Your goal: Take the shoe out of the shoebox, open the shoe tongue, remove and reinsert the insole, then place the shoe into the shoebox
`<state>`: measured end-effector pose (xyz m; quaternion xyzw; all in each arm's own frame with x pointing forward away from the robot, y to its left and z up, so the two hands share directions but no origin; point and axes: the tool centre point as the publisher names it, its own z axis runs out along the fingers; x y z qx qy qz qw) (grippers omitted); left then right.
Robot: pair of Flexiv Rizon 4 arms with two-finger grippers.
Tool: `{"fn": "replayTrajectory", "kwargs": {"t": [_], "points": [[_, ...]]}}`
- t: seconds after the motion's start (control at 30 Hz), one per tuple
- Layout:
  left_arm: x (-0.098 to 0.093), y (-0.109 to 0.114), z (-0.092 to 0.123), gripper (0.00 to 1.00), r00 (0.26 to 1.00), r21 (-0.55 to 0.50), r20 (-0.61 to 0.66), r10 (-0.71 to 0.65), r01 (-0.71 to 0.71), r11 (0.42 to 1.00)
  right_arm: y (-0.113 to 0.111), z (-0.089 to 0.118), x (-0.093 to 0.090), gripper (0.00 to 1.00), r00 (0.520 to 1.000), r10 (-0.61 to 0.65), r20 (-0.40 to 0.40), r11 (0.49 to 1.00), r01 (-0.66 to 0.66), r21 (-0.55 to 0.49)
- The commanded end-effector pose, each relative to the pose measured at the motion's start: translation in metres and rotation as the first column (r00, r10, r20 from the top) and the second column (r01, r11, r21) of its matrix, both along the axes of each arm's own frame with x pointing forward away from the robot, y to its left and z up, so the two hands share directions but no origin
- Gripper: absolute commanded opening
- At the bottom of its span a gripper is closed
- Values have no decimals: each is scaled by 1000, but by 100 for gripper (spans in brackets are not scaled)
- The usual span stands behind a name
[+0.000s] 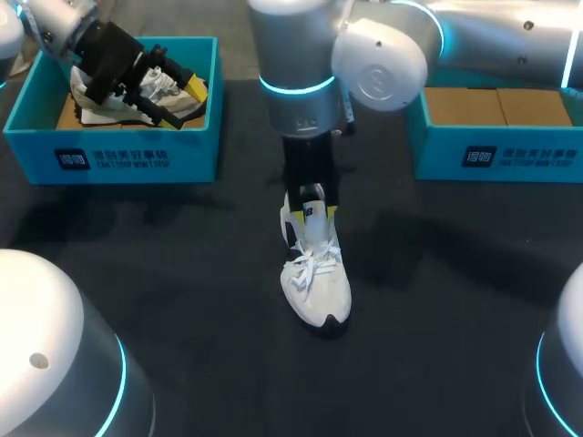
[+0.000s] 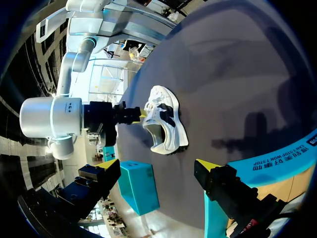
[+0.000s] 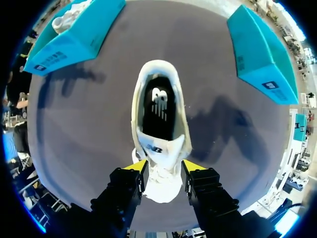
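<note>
So the white sneaker [image 1: 314, 273] is out of its box and sits upright on its sole in the middle of the dark surface [image 1: 182, 273], toe pointing back toward the robot and laces [image 1: 310, 264] still tied. The right arm comes in from the right and drops pretty much straight down onto the back half of the shoe. From the right wrist view, the right gripper [image 3: 162, 166] has one yellow tip on each side of the shoe, right at the tongue [image 3: 154, 148]. As far as I can see both tips are pressing on it, so it's pinching the sneaker there. Ahead of the fingers you can look right into the shoe's mouth, and the black insole [image 3: 158, 106] is lying flat inside.

The left gripper [image 2: 158, 164] hangs over the teal shoebox on the left [image 1: 118, 150] with its fingers spread wide and nothing between them. A second sneaker [image 1: 167, 84] is lying in that box under it.

The other teal shoebox [image 1: 492, 150] is at the far right of the surface, well apart from the shoe, and only its cardboard bottom shows.
</note>
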<state>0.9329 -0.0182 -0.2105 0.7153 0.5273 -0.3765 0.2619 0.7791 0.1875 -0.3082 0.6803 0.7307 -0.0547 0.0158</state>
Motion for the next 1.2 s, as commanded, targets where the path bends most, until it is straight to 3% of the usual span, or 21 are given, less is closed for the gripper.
{"fn": "replayTrajectory", "kwargs": {"t": [0.03,0.5,0.63,0.73,0.97,1.03,1.17,1.2], "points": [[0,0,1,100,1000,3,1,-1,1,1000,-4,-3,0,42,1000,-6,9,1000,6,-5],[0,0,1,100,1000,3,1,-1,1,1000,3,-20,11,42,1000,12,-16,1000,-12,4],[0,0,1,100,1000,3,1,-1,1,1000,-2,-4,8,45,996,71,59,997,-73,30],[0,0,1,100,1000,3,1,-1,1,1000,-1,11,3,47,969,217,119,974,-222,31],[0,0,1,100,1000,3,1,-1,1,1000,1,26,-2,51,841,514,166,852,-524,17],[0,0,1,100,1000,3,1,-1,1,1000,3,30,-5,49,772,610,180,782,-623,26],[0,0,1,100,1000,3,1,-1,1,1000,6,32,-6,47,677,718,162,685,-729,8],[0,0,1,100,1000,3,1,-1,1,1000,8,32,-7,71,651,745,147,658,-753,1]]}}
